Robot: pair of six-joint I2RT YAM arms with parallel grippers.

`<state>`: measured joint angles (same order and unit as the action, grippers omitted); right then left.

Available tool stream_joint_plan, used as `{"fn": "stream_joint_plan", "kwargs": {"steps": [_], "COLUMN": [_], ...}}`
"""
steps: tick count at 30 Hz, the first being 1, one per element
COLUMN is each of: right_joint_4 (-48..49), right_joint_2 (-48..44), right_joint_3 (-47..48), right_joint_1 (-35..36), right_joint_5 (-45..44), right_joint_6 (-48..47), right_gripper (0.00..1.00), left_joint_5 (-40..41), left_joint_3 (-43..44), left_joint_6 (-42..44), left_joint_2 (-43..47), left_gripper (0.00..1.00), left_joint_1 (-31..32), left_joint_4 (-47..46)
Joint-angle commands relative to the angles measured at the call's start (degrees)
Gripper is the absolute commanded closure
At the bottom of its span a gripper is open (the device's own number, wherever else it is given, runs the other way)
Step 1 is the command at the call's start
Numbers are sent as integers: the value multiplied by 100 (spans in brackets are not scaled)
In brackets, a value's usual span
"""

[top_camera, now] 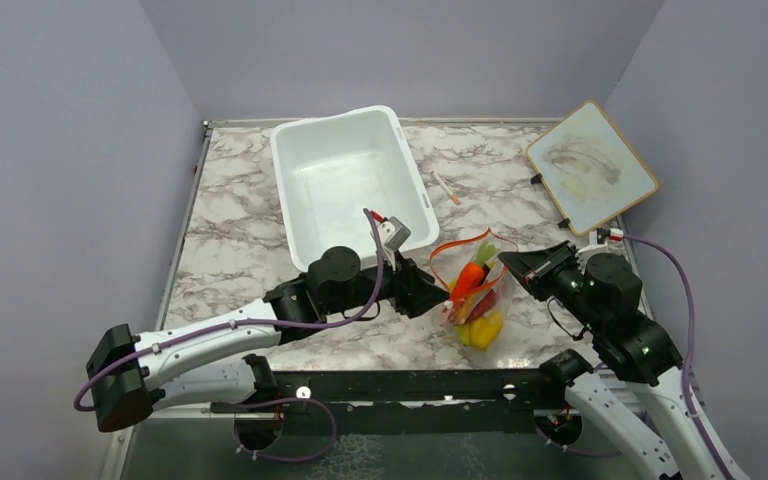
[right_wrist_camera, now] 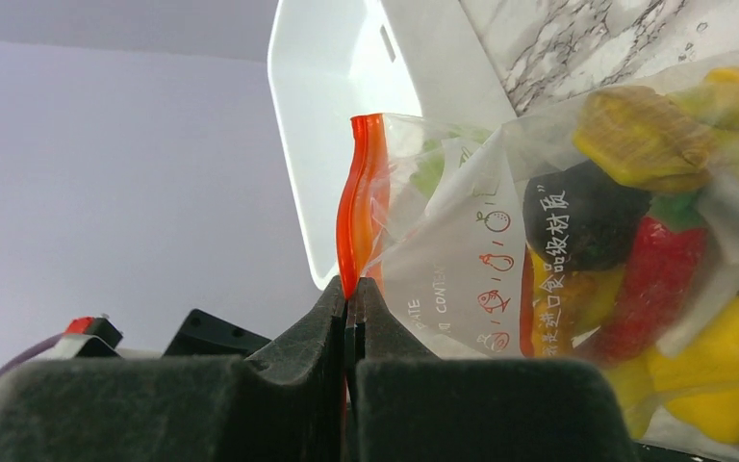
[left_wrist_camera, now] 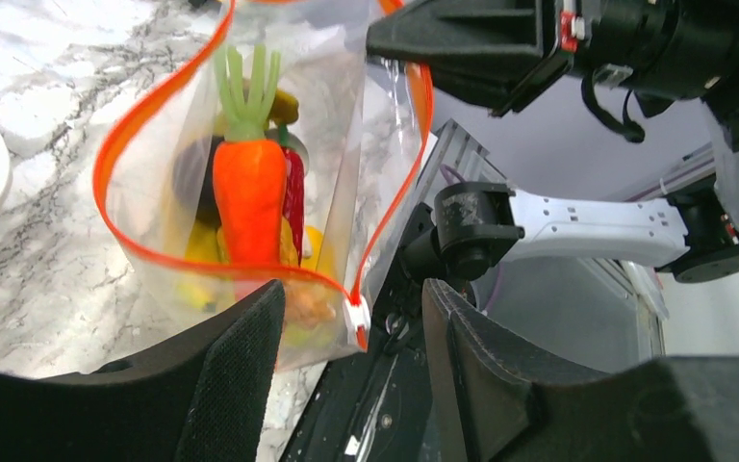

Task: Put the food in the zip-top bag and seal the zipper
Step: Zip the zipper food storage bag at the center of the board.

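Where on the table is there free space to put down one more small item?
The marble table is bare left of the white tub, up to its left edge. Between tub and whiteboard lies only a small stick. Crowded: the near centre, where the left gripper and right gripper meet the zip-top bag and the right one pinches its zipper.

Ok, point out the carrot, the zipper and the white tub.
carrot [left_wrist_camera: 248,202], left wrist view, middle of its orange body.
zipper [right_wrist_camera: 361,202], right wrist view, midway up the upright red-orange strip.
white tub [top_camera: 345,185], top view, bare floor inside it.
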<state>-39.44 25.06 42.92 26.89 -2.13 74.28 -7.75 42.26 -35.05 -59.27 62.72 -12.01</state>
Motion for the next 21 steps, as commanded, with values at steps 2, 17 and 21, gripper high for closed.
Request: {"fn": "stream_joint_plan", "kwargs": {"steps": [2, 17, 21], "right_joint_4": [343, 532, 518], "right_joint_2": [-82, -14, -36], "right_joint_3": [99, -41, -11], "right_joint_1": [-11, -10, -11], "right_joint_5": [-471, -390, -439], "right_joint_6": [276, 515, 509], "right_gripper": [99, 99, 99], "left_joint_5": [-500, -779, -780], "left_joint_3": [-344, -771, -763], "left_joint_6": [56, -112, -160], "left_joint_2": [108, -415, -623], "left_gripper": [46, 59, 60], "left_joint_1": [21, 34, 73], "left_joint_4": [-551, -1454, -1621]}}
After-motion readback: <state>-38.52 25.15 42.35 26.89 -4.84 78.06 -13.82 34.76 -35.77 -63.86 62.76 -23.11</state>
